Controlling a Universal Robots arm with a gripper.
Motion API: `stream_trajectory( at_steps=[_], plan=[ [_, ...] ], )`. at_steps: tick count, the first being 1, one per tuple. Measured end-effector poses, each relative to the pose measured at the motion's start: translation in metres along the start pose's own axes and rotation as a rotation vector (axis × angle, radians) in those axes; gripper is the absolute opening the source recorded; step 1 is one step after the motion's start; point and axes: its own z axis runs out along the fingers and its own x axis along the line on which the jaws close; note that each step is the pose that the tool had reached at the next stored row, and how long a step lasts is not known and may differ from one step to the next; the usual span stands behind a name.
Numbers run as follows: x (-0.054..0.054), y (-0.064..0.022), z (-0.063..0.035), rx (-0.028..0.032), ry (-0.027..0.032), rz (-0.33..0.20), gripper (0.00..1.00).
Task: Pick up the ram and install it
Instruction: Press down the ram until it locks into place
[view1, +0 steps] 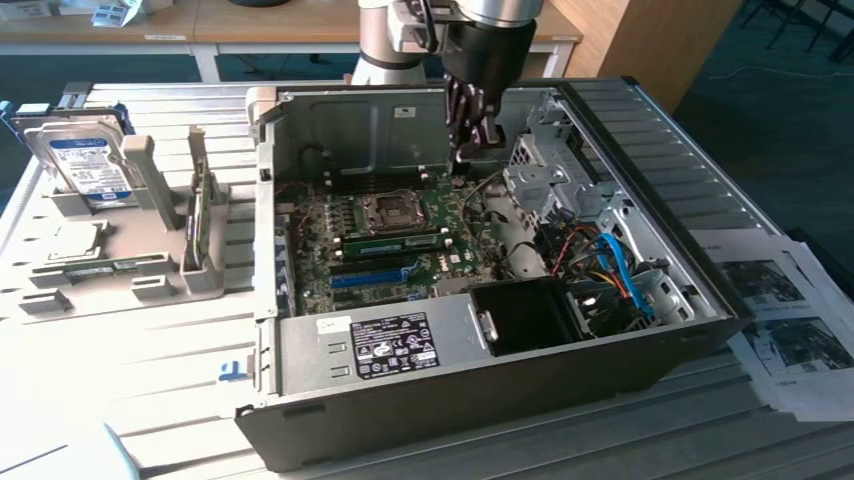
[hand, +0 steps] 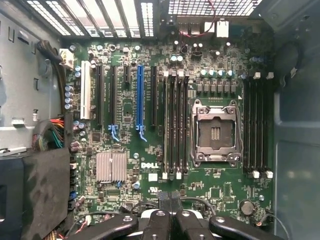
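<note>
One open computer case (view1: 641, 330) on the table, one gripper (view1: 470, 135) hovering inside above the motherboard (hand: 150, 150), jaws shut and holding nothing, one ram (view1: 395, 243) apparently already seated beside the single processor socket (hand: 216, 131), one hard drive (view1: 88, 165) in the rack.

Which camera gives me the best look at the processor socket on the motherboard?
The wrist view: it looks straight down on the processor socket, whole and unblocked. The exterior view shows it obliquely inside the case.

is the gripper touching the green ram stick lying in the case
Apart. In the exterior view the gripper hangs shut above the motherboard, with board showing between it and the ram in its slot.
</note>
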Motion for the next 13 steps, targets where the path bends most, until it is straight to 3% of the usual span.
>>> stream_trajectory(
  at_steps=[13],
  plan=[
    [0.000, -0.0002, 0.0182, 0.0003, 0.0001, 0.000, 0.10]
  ],
)
